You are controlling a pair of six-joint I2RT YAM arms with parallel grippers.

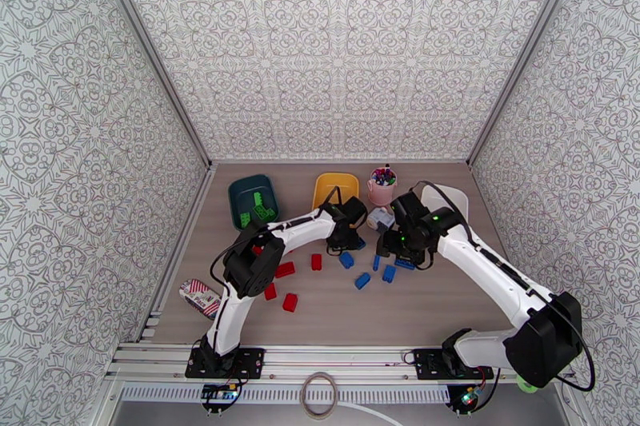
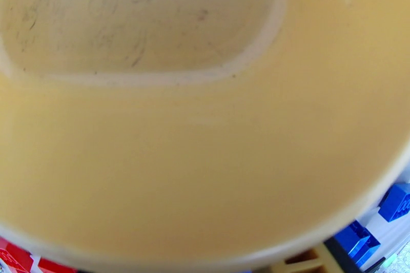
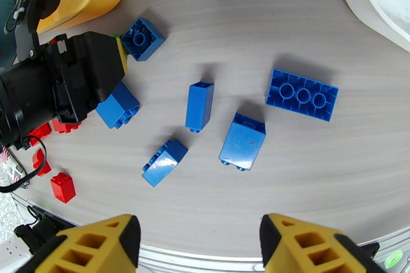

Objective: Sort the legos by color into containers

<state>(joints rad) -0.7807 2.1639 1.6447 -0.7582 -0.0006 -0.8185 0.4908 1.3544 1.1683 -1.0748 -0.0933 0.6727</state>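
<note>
Green legos [image 1: 256, 208] lie in the dark teal tub [image 1: 238, 194]. The yellow tub [image 1: 336, 186] is bare inside [image 2: 154, 23]. The white tub [image 1: 452, 197] is partly hidden behind my right arm. Red legos [image 1: 285, 268] are scattered front left, and several blue legos [image 3: 200, 106] lie mid-table. My left gripper [image 1: 346, 240] hangs at the yellow tub's near rim with its fingers hidden. Its black wrist [image 3: 61, 84] partly hides a blue brick [image 3: 118, 105]. My right gripper [image 3: 197, 248] is open above the blue legos and holds nothing.
A pink cup of pens [image 1: 382, 186] and a small white-grey box [image 1: 379, 218] stand between the yellow and white tubs. A striped packet [image 1: 200, 296] lies at the front left edge. Patterned walls enclose the table on three sides.
</note>
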